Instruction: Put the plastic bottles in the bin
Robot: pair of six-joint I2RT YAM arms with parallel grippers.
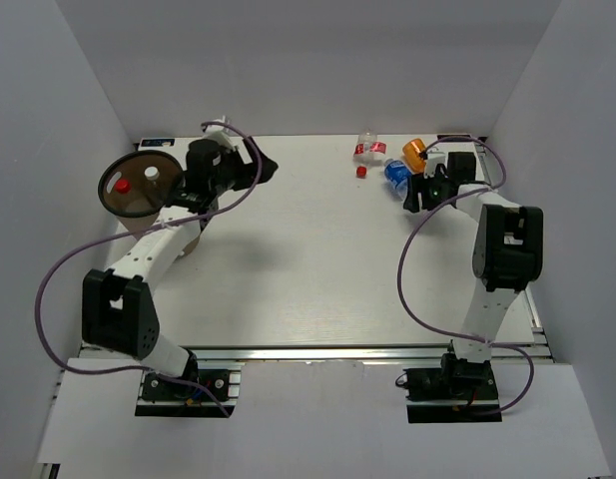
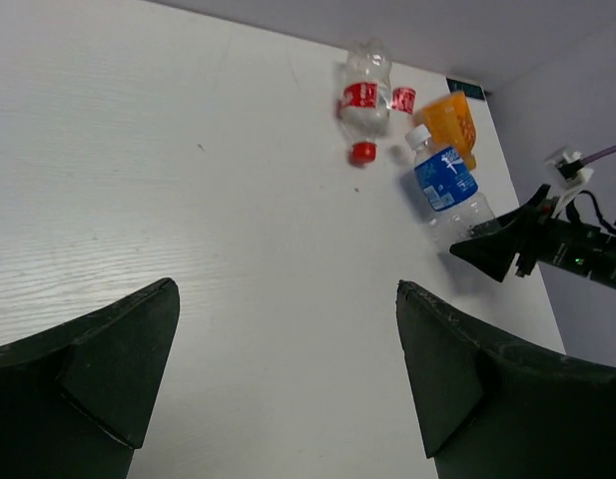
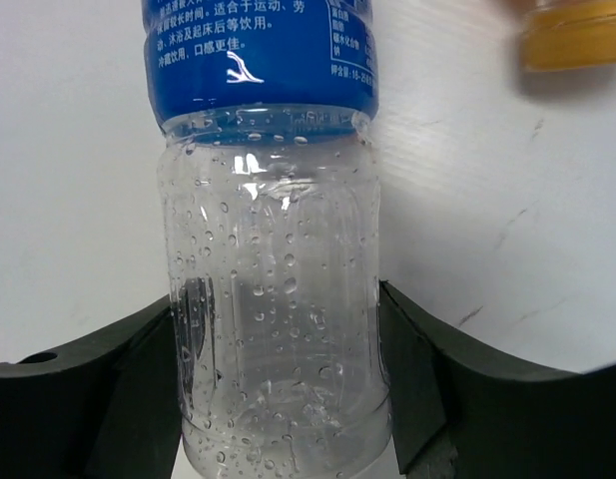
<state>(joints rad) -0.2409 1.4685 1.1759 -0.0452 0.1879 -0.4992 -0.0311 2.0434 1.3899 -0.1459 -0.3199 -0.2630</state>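
Toward the far right corner of the desk (image 1: pixel 317 279), the top external view shows the right gripper (image 1: pixel 415 196) at the near end of the blue-label bottle (image 1: pixel 395 175), which lies on its side. The orange bottle (image 1: pixel 414 155) lies just beyond it, and the red-label bottle (image 1: pixel 367 150) is a little to the left; both are near the far edge. The bin (image 1: pixel 106 190) stands by the far left corner, well apart from all three, with a red cap (image 1: pixel 120 186) and a white cap (image 1: pixel 150 174) showing inside. The left gripper (image 1: pixel 258 168) hangs just beside the bin.

From the left wrist, the left gripper stands wide with nothing between its fingers (image 2: pixel 108 369). The three bottles lie well ahead of it, across the desk.

From the right wrist, the blue-label bottle runs lengthwise away from the camera between the right fingers (image 3: pixel 138 399). The pads meet its clear ribbed wall on both sides, below the label; how hard they press cannot be told.

The bottle looks empty apart from droplets, so it is probably light. Its thin wall will likely give under a squeeze and feel slick. The ribbed stretch where the pads sit seems the sensible hold, being stiffer than plain wall. A grip this near the base may let the cap end droop.
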